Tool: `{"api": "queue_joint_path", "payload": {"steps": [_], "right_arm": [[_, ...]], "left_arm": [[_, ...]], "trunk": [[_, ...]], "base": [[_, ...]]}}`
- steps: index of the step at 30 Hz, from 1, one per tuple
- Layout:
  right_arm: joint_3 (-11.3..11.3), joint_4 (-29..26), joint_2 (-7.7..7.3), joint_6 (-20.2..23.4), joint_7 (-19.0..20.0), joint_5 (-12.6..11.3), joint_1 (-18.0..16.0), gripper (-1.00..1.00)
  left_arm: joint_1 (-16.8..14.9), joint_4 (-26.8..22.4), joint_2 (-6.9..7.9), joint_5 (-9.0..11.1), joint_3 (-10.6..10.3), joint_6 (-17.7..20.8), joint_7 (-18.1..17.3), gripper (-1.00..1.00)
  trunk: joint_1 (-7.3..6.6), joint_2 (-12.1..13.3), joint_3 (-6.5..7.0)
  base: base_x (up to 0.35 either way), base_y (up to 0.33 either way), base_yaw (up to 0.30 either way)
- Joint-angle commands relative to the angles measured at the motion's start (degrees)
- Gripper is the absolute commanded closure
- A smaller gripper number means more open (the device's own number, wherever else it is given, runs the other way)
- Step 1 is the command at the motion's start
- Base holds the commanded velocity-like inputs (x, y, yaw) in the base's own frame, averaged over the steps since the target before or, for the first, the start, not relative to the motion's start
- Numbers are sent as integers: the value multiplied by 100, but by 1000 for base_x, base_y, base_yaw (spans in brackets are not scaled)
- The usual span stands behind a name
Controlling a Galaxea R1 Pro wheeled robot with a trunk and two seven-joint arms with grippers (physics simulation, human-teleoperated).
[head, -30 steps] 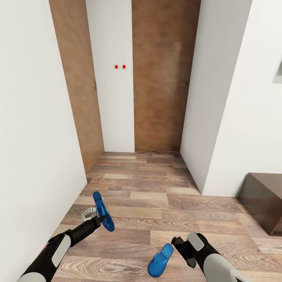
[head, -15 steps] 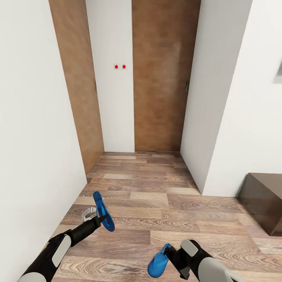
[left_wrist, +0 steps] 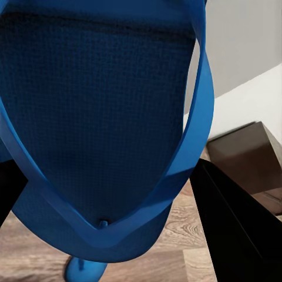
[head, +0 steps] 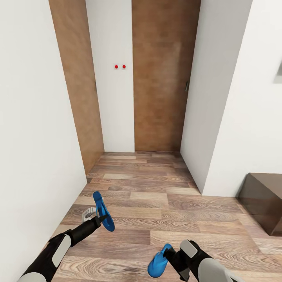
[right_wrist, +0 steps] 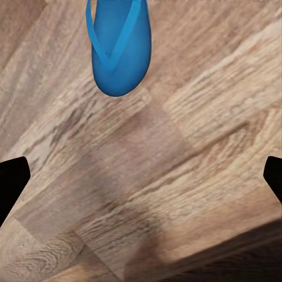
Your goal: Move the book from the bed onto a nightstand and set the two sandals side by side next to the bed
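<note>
Since a second ago the right arm has swung inward and toward the second sandal [head: 159, 261] lying on the wood-plank floor [head: 156, 196], so that the right gripper [head: 171, 256] now sits just beside that blue flip-flop, at its near-right edge; over the last half second it has barely shifted, and the camera and the left arm have stayed where they were. In the right wrist view the flip-flop [right_wrist: 118, 44] lies flat on the floor with its toe strap up, well ahead of the gripper, and the two dark fingertips [right_wrist: 12, 182] stand far apart at the picture's edges with only bare planks between them, so the jaws are spread wide and hold nothing. The left gripper [head: 102, 217] holds the first sandal [head: 103, 211] clear of the floor, tilted up on edge, its jaws closed on the sole; the left wrist view shows this flip-flop [left_wrist: 106, 129] close up, sole surface and thin blue strap facing the camera, with a dark finger [left_wrist: 235, 223] beside it. A low dark-brown nightstand [head: 263, 201] stands against the white wall at the right, well apart from both sandals; it also shows in the left wrist view [left_wrist: 247, 153]. Ahead, a short passage runs between white walls to a light-brown wooden door [head: 162, 74], with a second brown panel [head: 74, 78] on the left and two small red dots [head: 120, 66] on the white wall between them.
</note>
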Motion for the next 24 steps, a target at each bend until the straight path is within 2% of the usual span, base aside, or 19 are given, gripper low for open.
{"api": "queue_joint_path", "payload": {"steps": [1, 4, 7, 8, 9, 12, 14, 19, 24], "right_arm": [[23, -9, 2, 23, -45, -59, 2, -100], [28, 49, 2, 21, -45, -20, 2, -100], [35, 159, 2, 22, -46, 227, 3, -100], [39, 187, 2, 23, -44, 388, 3, -100], [47, 244, 6, 24, -38, 729, 3, -100], [60, 428, 9, 24, -24, 1065, 3, -100], [63, 508, 10, 24, -17, 1204, 3, -100], [63, 548, -9, 16, -16, 1371, 2, -100], [44, 516, -21, -21, -24, 1369, 3, -100]], "left_arm": [[-3, 1, -1, 38, 11, 49, -21, 100], [-3, 1, -1, 38, 9, 49, -19, 100], [-3, 2, -1, 38, 4, 49, -23, 100], [-3, 2, -1, 38, 3, 49, -24, 100], [-3, 1, -1, 38, 2, 49, -25, 100], [-3, 1, -1, 33, 2, 49, -26, 100], [-3, 1, -1, 31, 2, 49, -26, 100], [-3, 1, -1, 34, 8, 50, -26, 100], [-3, 1, -1, 37, 10, 52, -26, 100]], "trunk": [[-1, -2, -6], [-1, -2, -6], [-1, -2, -6], [-1, -2, -6], [-1, -2, -6], [-1, -2, -6], [-1, -2, -6], [-1, -2, -6], [-1, -2, -6]], "base": [[0, 0, 0], [0, 0, 0], [0, 0, 0], [0, 0, 0], [0, 0, 0], [0, 0, 0], [0, 0, 0], [0, 0, 0], [0, 0, 0]]}}
